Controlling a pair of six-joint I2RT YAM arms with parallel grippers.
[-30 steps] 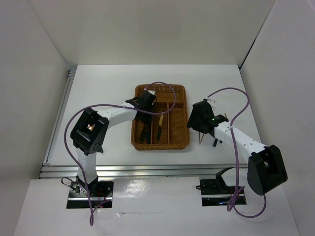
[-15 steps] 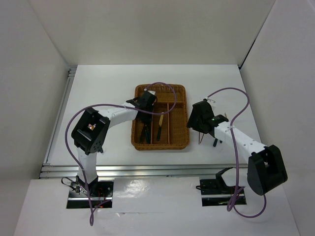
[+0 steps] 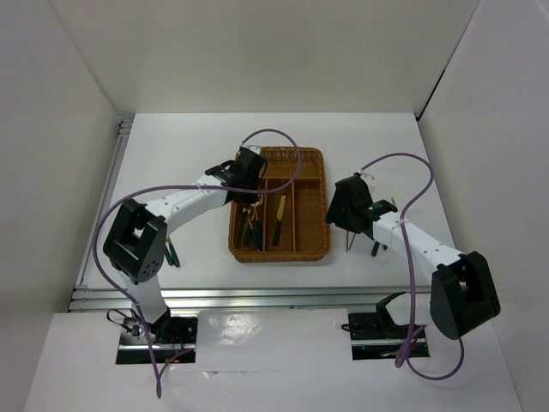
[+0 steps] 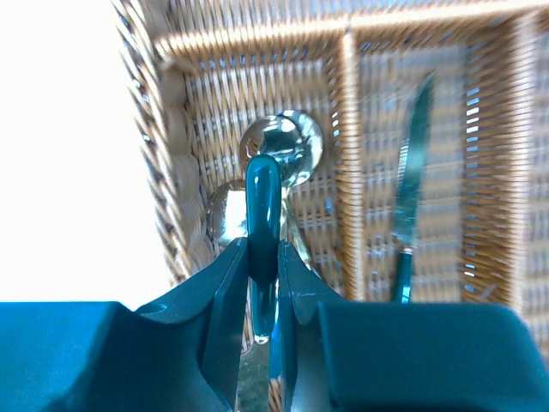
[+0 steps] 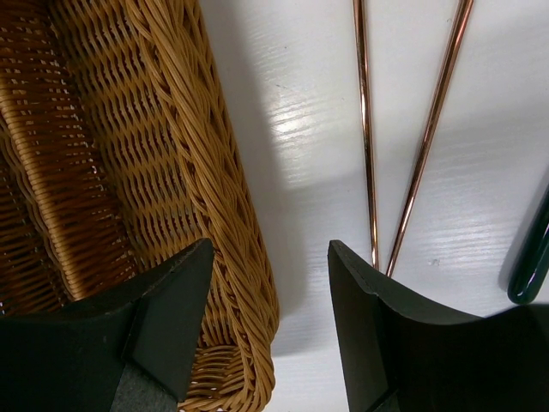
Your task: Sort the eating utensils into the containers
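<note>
Spoon (image 4: 262, 193) handle sat clamped between my left fingers (image 4: 225, 300), its rounded end pointing over the far end of the leftmost long slot of the wicker tray (image 4: 163, 172), above spoon bowls (image 4: 225, 212) lying in that slot. One slot over, a knife (image 4: 410, 193) lay lengthwise. My right fingers (image 5: 163, 330) were spread apart and held nothing, just outside the tray's right wall: one finger over the rim, the other over the white table (image 5: 300, 103). Two chopsticks (image 5: 364, 129) lay side by side on the table by that finger, drawing close together at their near ends, and a dark green handle (image 5: 532, 253) lay further right. Seen from above, another dark green utensil (image 3: 171, 252) lay on the table well left of the tray
</note>
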